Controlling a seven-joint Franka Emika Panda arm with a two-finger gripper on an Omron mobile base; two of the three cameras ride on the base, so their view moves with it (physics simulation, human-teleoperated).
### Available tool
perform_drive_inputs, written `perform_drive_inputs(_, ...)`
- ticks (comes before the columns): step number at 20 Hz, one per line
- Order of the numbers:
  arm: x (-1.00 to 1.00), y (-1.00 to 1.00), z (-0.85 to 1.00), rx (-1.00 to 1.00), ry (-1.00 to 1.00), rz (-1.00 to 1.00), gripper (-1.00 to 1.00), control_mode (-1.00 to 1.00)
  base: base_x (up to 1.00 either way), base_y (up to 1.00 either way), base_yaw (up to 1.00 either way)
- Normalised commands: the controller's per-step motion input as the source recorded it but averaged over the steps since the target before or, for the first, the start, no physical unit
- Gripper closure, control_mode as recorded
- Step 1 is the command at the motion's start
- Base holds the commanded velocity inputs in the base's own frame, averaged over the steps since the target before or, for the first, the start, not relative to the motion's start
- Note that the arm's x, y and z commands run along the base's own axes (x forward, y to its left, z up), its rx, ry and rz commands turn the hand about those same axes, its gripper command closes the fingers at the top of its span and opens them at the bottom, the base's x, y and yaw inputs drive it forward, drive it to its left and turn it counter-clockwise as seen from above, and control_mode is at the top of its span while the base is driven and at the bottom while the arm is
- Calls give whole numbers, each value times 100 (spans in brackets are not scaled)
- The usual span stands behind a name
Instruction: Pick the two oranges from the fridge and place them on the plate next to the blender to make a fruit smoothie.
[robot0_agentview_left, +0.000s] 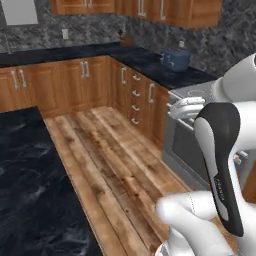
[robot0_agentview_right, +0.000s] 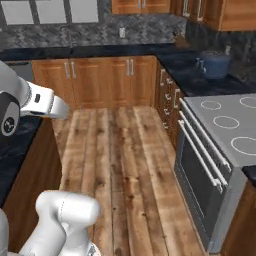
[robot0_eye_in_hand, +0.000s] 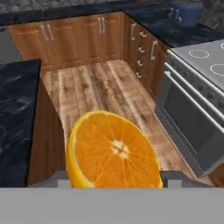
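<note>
One orange (robot0_eye_in_hand: 114, 151), cut so that its pale-centred segmented face shows, sits at the bottom of the hand view, directly between the two dark finger tips (robot0_eye_in_hand: 174, 177) of the hand (robot0_eye_in_hand: 114, 179). The tips stand just beside the fruit on either side, and the hand appears closed on it, carrying it clear of the floor. The exact contact of the pads is hidden by the fruit itself.

Below and beyond the orange lies a wooden plank floor (robot0_eye_in_hand: 100, 92). To the left stands a dark marbled worktop (robot0_eye_in_hand: 17, 113) over a wood-panelled side. To the right is a grey oven (robot0_agentview_right: 210, 170) with a long bar handle and a cooktop with white ring markings above it.

At the far end runs a row of wooden cabinets (robot0_agentview_right: 100, 80) with pale handles, topped by a dark worktop (robot0_agentview_left: 60, 52). A blue pot (robot0_agentview_right: 216, 65) stands on the far right stretch of that worktop, near the corner. Upper cabinets (robot0_agentview_left: 150, 10) hang above it against a dark mottled wall.

The white arm (robot0_agentview_left: 220, 165) rises in the near foreground of both base views.
</note>
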Motion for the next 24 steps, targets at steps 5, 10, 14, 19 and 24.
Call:
perform_drive_inputs(5,0,0,0,0,0,0,100,100,0,-5,100)
perform_drive_inputs(10,0,0,0,0,0,0,100,100,0,-20,96)
perform_drive_inputs(14,0,0,0,0,0,0,100,100,0,-21,95)
perform_drive_inputs(19,0,0,0,0,0,0,100,100,0,-20,96)
perform_drive_inputs(24,0,0,0,0,0,0,100,100,0,25,80)
